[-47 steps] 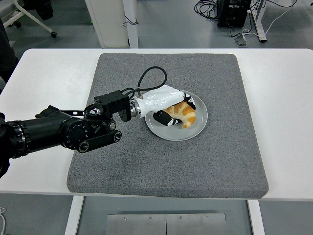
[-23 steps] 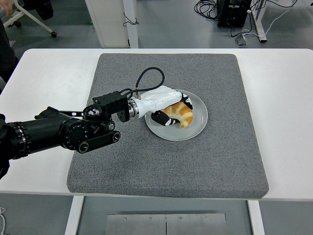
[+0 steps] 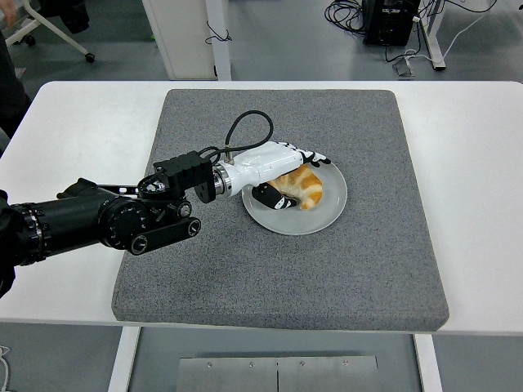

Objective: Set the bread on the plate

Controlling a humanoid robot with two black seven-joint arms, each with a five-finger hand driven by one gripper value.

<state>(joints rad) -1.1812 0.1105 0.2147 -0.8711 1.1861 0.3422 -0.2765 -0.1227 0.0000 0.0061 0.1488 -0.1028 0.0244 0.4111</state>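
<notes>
One croissant [image 3: 305, 187] lies on the single grey plate [image 3: 331, 212] at the centre of the frame, on one grey mat [image 3: 286, 269], with the left hand [image 3: 282, 167] over it, fingers spread and gripping nothing.

A single head view looks forward and down from high on the robot's side, far enough back to take in the whole grey mat [image 3: 278, 269] and the white table [image 3: 474, 163] from near edge to far edge (office floor shows beyond the far edge).
</notes>
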